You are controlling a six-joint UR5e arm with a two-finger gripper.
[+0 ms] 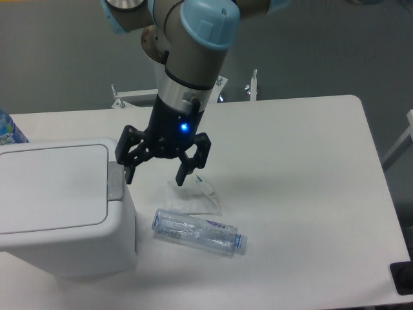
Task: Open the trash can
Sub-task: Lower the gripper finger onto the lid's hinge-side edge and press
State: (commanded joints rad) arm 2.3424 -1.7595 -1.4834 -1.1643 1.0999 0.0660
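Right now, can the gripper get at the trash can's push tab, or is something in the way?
Probably yes. The gripper hangs with jaws open just right of the grey push tab on the trash can, and nothing lies between them. The clear plastic bottle lies lower on the table, out of the path.

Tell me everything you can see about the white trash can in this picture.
The trash can is a large boxy bin of white plastic with rounded corners. Its flat rectangular lid lies closed on top. A light grey push tab sits at the lid's right edge. The bin stands upright on the white table at the left, partly cut off by the picture's left edge. The open gripper hangs just right of the tab; whether a finger touches it cannot be told.
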